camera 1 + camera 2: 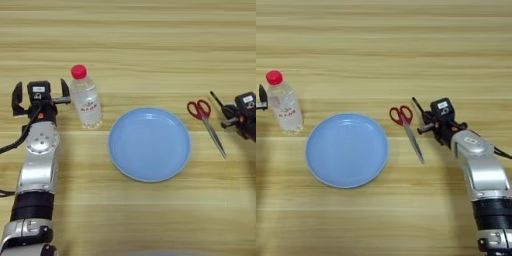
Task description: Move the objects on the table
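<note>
Both arms stretched forward over the bench (150, 50).
Left tool (40, 97) spread wide beside bottle (86, 100); right tool (425, 119) near scissors (406, 125), fingers closed.

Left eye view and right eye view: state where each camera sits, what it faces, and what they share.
Left eye view: head camera looking down; whole left arm, open left gripper beside clear plastic red-capped bottle.
Right eye view: same head, shifted right; whole right arm, right gripper beside red-handled scissors.
Shared: bottle, round light-blue plate, scissors, wooden table.

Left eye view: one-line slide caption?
Open left gripper beside upright bottle; blue plate centre, scissors near right gripper.
</note>
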Robot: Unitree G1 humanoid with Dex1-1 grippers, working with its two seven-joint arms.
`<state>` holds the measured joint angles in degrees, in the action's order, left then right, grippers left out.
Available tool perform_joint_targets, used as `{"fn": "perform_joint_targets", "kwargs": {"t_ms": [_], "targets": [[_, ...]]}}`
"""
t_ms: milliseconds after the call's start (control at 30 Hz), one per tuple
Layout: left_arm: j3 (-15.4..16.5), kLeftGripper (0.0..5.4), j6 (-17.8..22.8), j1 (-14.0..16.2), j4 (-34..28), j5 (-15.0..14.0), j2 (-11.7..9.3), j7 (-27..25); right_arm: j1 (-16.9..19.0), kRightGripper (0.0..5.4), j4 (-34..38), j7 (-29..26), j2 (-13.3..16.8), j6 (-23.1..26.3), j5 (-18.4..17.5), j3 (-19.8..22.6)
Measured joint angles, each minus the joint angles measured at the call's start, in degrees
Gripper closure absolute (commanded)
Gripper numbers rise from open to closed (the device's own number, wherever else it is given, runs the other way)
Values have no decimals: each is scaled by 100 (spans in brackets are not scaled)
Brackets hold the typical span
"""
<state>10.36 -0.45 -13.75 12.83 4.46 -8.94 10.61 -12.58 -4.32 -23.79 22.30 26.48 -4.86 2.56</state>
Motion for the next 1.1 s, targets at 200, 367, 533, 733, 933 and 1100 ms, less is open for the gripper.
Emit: {"fn": "perform_joint_targets", "kwargs": {"t_ms": [200, 367, 533, 733, 933, 1100], "targets": [[1, 0, 0, 1, 0, 1, -1, 2, 10, 509, -110, 1, -15, -65, 15, -42], [5, 0, 0, 1, 0, 1, -2, 5, 10, 509, -239, 13, -16, -82, 25, -45], [10, 0, 0, 1, 0, 1, -3, 37, 9, 509, -281, 68, -16, -88, 27, -45], [12, 0, 0, 1, 0, 0, -4, 51, 8, 480, -333, 73, -16, -112, 29, -55], [13, 0, 0, 1, 0, 0, -4, 52, 8, 410, -316, 61, -48, -142, -3, -68], [13, 0, 0, 1, 0, 0, -5, 53, 8, 359, -229, 8, -128, -188, -116, -62]]}}
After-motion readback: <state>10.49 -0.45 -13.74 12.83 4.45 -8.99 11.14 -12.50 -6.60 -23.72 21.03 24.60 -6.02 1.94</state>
